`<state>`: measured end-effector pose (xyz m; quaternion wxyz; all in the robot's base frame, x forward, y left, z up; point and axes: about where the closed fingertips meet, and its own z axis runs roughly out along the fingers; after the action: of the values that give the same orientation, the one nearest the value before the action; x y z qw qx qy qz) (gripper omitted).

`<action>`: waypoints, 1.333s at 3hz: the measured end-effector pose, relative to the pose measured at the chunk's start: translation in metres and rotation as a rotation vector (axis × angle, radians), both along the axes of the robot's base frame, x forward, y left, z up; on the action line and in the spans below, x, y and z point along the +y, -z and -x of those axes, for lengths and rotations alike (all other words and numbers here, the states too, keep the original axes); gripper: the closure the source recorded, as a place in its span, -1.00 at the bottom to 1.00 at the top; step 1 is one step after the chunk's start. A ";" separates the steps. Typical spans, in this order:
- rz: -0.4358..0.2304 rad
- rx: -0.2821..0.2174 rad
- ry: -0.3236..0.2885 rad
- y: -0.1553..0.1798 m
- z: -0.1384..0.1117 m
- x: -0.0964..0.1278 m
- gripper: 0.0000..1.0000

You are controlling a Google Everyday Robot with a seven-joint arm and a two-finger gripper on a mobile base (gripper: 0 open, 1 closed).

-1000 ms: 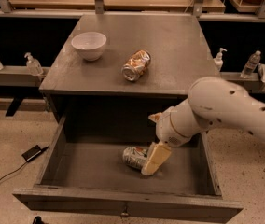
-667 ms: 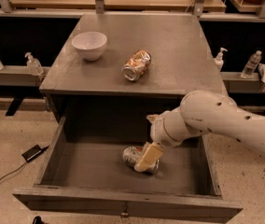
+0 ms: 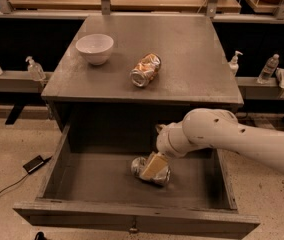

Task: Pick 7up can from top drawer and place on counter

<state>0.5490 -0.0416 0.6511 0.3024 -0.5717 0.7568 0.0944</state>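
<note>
The top drawer [image 3: 82,176] is pulled open below the counter [image 3: 192,59]. A small dented silvery can, the 7up can [image 3: 141,165], lies on its side on the drawer floor near the middle. My gripper [image 3: 153,167] reaches down into the drawer from the right and sits right over the can, with a tan finger [image 3: 152,166] lying across it. The white arm [image 3: 222,136] comes in from the right edge. Much of the can is hidden by the finger.
On the counter stand a white bowl [image 3: 95,48] at the back left and an orange-gold dented can [image 3: 145,70] on its side near the middle. Small bottles [image 3: 35,68] line ledges on both sides. A black cable and adapter [image 3: 33,164] lie on the floor at left.
The gripper has moved left and down inside the drawer, from beside the 7up can's right end to directly over it. The can has stayed in place.
</note>
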 end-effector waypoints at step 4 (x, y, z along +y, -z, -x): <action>-0.166 0.019 -0.074 -0.021 0.001 0.004 0.67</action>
<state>0.5481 -0.0371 0.6723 0.3377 -0.5714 0.7275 0.1735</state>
